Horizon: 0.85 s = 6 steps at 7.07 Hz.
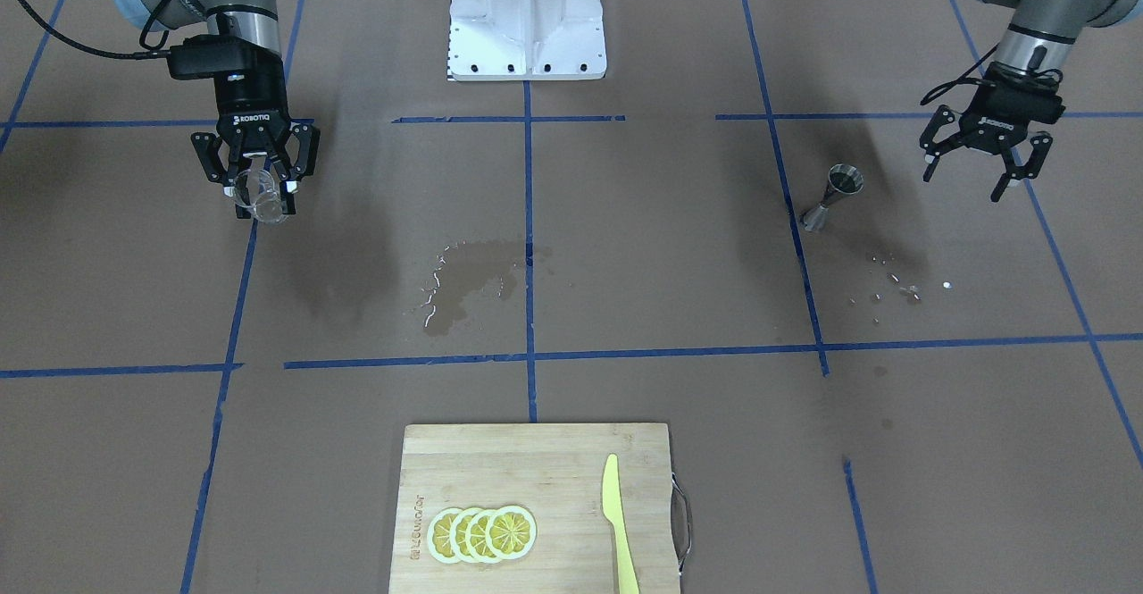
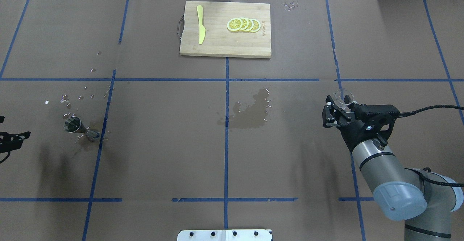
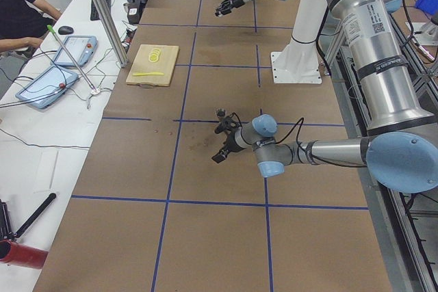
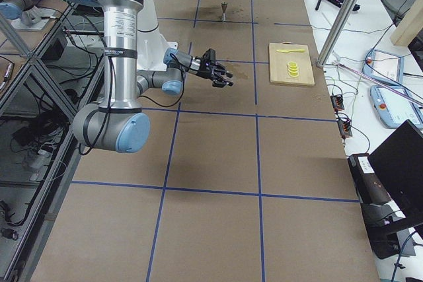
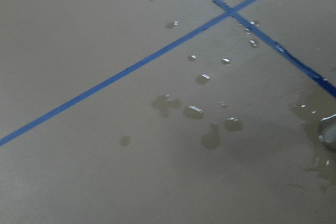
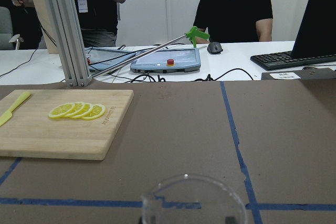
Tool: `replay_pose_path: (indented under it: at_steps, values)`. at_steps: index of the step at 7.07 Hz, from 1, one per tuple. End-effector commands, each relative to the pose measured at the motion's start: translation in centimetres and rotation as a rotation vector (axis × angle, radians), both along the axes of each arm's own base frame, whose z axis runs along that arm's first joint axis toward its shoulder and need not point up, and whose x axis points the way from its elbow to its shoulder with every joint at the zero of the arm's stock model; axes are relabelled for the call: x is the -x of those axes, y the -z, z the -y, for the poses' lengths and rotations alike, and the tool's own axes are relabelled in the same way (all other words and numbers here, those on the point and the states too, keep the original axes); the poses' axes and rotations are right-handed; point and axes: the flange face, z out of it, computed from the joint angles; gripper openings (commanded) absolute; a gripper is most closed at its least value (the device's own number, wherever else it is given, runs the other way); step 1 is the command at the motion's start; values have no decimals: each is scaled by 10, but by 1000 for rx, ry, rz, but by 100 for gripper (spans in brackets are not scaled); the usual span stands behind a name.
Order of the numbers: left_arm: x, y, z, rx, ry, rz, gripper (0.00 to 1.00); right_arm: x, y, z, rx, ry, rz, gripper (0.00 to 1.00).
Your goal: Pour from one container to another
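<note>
With twelve o'clock taken as straight away from the robot, the glass hangs above the table on the robot's right side, tilted rather than upright, with its rim showing just past the fingertips in the overhead view. The right gripper has its jaws clamped on the glass's sides, and the glass is clear of the table. The jigger stands upright on the table at the robot's left side, well apart from the glass and at about nine o'clock from it. The paper around its foot is wet. The left gripper hovers at nine o'clock from the jigger, near it but not touching, with its jaws spread wide. Small drops dot the table at twelve o'clock from the jigger. Between the jigger and the glass, at the table's middle, lies a dark puddle. At twelve o'clock from the puddle, by the far edge, is a wooden board. It bears a yellow knife and, at three o'clock from the knife, a row of overlapping lemon slices.
</note>
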Motion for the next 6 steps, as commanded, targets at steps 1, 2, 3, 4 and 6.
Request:
replay_pose_path:
  at_steps: [1,2,3,4,6]
  values:
    - [49,5,58,134,-86,-74,100,4,-33,2,-13,-27,27,1]
    - [62,4,62,240,-121,-101,100,10,-62,4,-28,-50,-4,1]
    - [65,5,62,297,-157,-128,100,14,-75,5,-29,-56,-22,1]
    - [63,10,60,367,-221,-170,100,15,-88,3,-38,-75,-53,1]
    - [67,14,62,359,-219,-171,100,26,-106,-16,-60,-68,-94,1]
